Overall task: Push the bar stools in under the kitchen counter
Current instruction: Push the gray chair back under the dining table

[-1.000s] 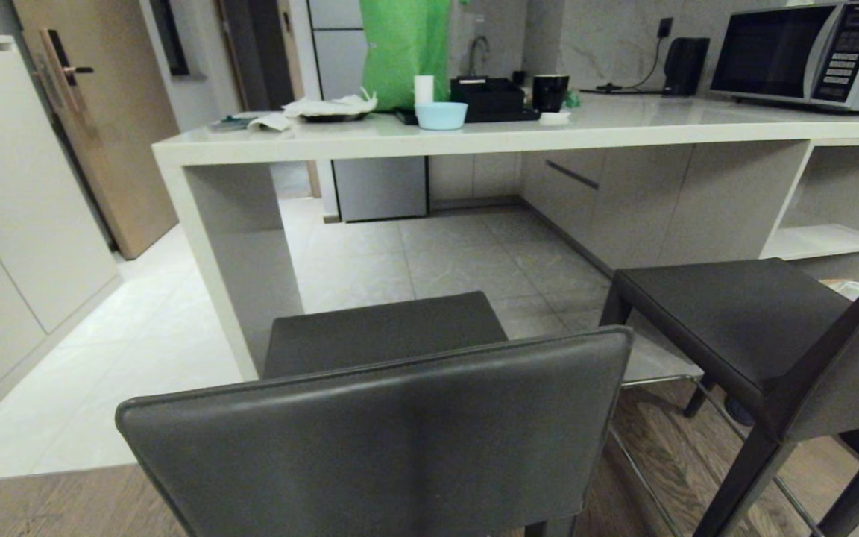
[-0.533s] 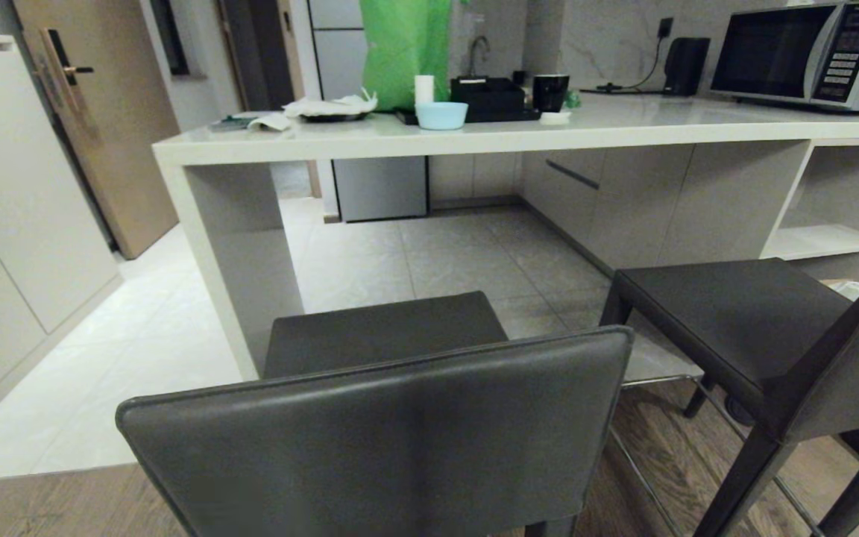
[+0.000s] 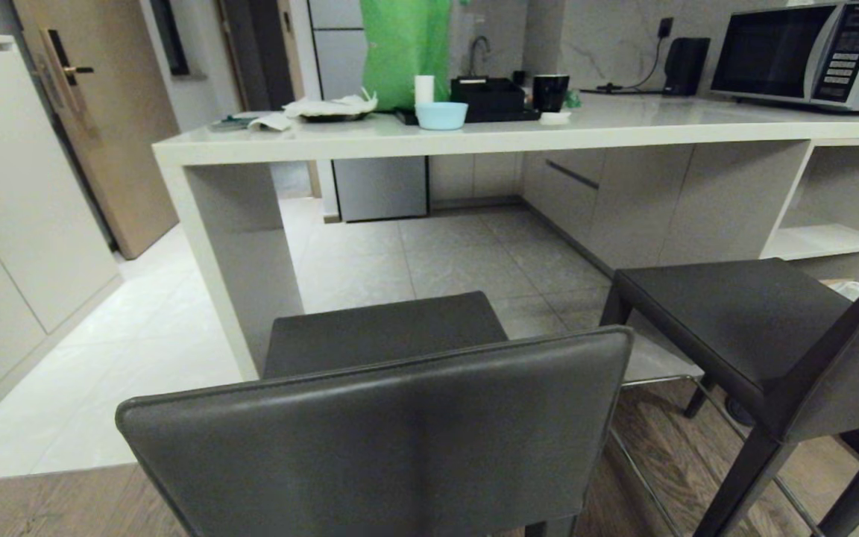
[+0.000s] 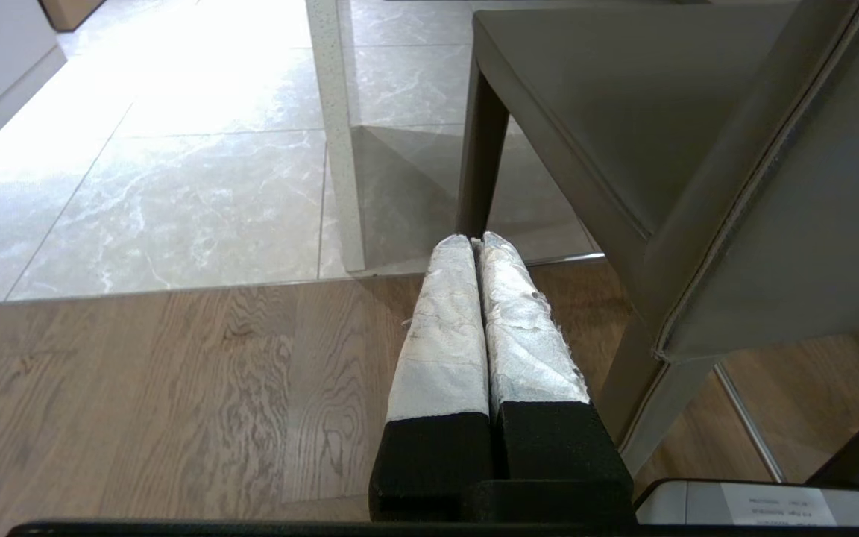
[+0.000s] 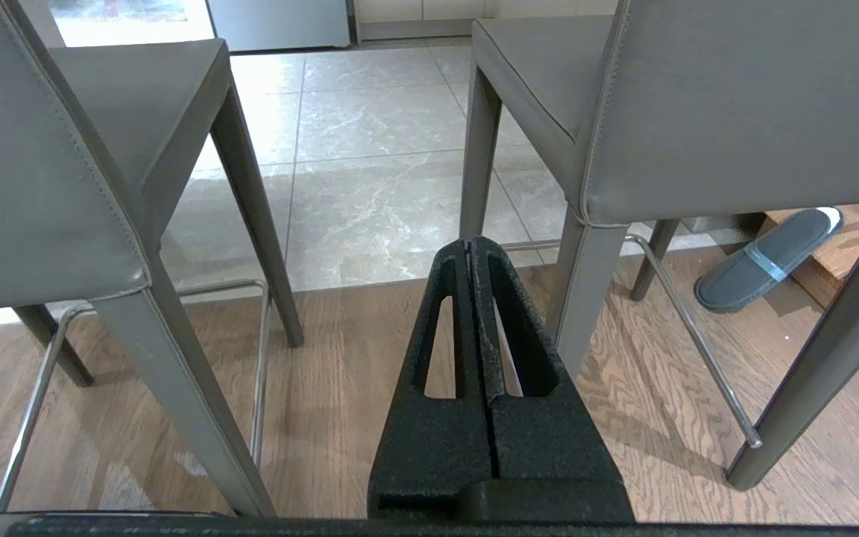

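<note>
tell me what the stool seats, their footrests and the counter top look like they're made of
Bar stools: dark grey leather or a look-alike, going by the soft sheen and stitched edges. Footrests: thin bare metal rod, shiny silver. Kitchen counter top: thick off-white stone or stone-look slab, smooth and faintly glossy; which of the two cannot be told.

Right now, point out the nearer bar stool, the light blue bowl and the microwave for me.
nearer bar stool (image 3: 377,440), head view, on its backrest.
light blue bowl (image 3: 441,115), head view, on its outer wall.
microwave (image 3: 772,52), head view, on its dark door.
</note>
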